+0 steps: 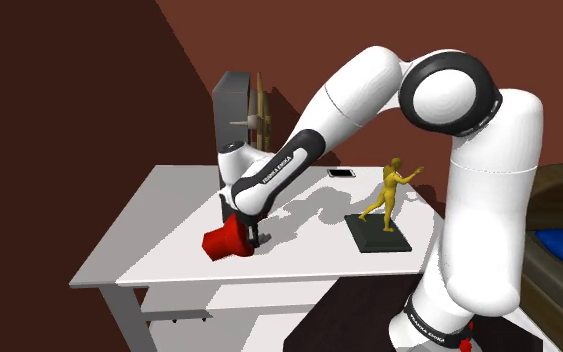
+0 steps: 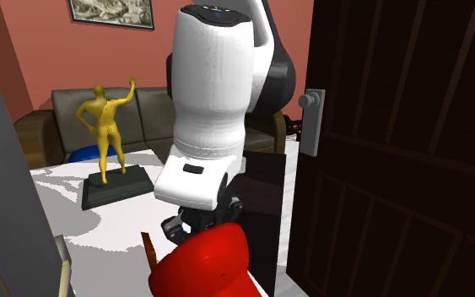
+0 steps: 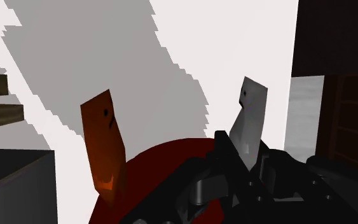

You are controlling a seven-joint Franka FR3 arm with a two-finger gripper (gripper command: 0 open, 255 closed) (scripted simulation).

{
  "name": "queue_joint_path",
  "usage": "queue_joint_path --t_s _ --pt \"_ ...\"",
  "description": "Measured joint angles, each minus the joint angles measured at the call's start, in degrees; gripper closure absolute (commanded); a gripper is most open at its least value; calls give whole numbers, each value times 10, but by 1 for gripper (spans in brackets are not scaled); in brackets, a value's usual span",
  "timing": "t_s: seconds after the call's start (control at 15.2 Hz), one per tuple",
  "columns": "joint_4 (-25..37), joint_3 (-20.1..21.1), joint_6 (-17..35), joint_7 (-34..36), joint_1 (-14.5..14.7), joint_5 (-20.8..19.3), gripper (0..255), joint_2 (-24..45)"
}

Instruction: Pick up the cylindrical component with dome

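The cylindrical component with dome [image 1: 224, 241] is plain red and sits tilted at the front part of the white table [image 1: 139, 235], near its edge. My gripper [image 1: 245, 230] reaches down from the arm onto the side of it that faces the stand. In the wrist view the two fingers [image 3: 104, 146] stand apart, and the red body [image 3: 161, 159] lies beyond them; the gripper [image 3: 179, 95] is open. The second exterior view has the red component [image 2: 202, 266] large in front, just under the white wrist.
A yellow figurine on a dark flat base [image 1: 387, 200] stands on the table beside the arm, towards the stand. A small phone-like slab [image 1: 341, 173] lies further back. A dark box with a wooden piece [image 1: 235, 105] stands at the table's far edge. A dark door [image 2: 396, 126] is close by.
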Motion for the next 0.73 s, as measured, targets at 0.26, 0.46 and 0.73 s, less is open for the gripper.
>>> queue_joint_path --t_s 0.26,0.46,0.73 --pt "4 2 -27 -6 -1 6 255 -24" --pt "9 3 -51 -12 -2 10 255 -43" --pt "15 4 -73 -16 -2 14 255 -59"
